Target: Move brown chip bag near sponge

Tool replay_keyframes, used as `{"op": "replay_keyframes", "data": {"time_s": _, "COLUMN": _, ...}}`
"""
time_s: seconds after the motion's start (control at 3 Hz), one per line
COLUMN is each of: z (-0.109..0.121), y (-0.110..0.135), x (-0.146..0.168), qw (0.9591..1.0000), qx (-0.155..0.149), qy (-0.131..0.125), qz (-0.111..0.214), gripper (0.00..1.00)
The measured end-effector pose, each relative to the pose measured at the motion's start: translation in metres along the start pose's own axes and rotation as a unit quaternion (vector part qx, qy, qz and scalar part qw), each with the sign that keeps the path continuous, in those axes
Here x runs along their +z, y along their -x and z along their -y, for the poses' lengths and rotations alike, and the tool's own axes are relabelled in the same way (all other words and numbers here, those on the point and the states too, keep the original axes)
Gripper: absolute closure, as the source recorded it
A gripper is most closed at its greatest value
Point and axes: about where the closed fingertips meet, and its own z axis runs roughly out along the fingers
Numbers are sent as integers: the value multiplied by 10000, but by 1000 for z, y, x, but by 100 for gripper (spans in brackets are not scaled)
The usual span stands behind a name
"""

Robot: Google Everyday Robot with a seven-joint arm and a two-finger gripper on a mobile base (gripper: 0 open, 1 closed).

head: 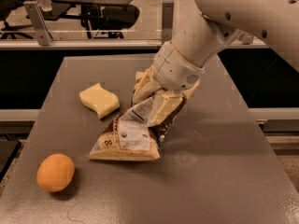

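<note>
Cam view: gripper [156,104] over mid of table [224,171], opening on top of brown chip bag [128,136]. Bag leans, top end up, low end on table, just right of sponge [99,100], not touching. Orange fruit [55,172] sits front left, well apart

Gripper [156,101] opens at brown chip bag [128,139] mid-table. Sponge [99,100] just left, narrow gap. Orange [55,172] blocks near-left corner. Right side of table [224,171] open.
</note>
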Motion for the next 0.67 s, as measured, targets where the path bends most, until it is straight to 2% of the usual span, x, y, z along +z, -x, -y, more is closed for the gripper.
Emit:
{"op": "replay_keyframes", "data": {"time_s": 0.33, "z": 0, "y": 2, "x": 0, "qw": 10000, "qx": -22, "qy": -4, "qz": -9, "gripper": 0}}
{"op": "replay_keyframes", "data": {"time_s": 0.67, "z": 0, "y": 2, "x": 0, "qw": 10000, "qx": -22, "qy": -5, "qz": -9, "gripper": 0}}
